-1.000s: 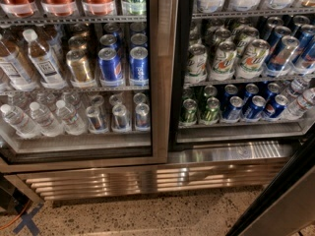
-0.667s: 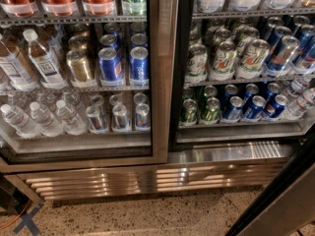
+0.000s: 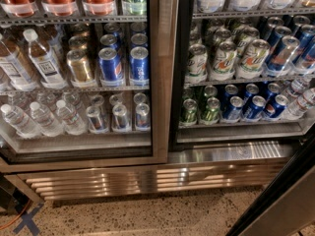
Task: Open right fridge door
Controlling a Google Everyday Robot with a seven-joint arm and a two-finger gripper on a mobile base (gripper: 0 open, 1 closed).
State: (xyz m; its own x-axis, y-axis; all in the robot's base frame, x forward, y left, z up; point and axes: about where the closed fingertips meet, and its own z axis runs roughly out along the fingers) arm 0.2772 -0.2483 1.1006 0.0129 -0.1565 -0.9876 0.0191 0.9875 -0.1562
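Right fridge door [image 3: 288, 208] is swung open and sits in the near right corner, off the cabinet. Only a strip of it shows: black inner rim with brushed steel beside it. The visible edge runs diagonally from the bottom of the frame up to the right edge. The right compartment stands uncovered, with green and blue cans [image 3: 221, 58] on its shelves. Left door [image 3: 162, 82] is shut, with water bottles [image 3: 44, 117] behind the glass. Steel grille [image 3: 147, 181] is below, above a speckled floor [image 3: 147, 215] with a blue tape cross [image 3: 27, 221] at near left. The gripper is out of view, so I cannot tell the state of its jaws.
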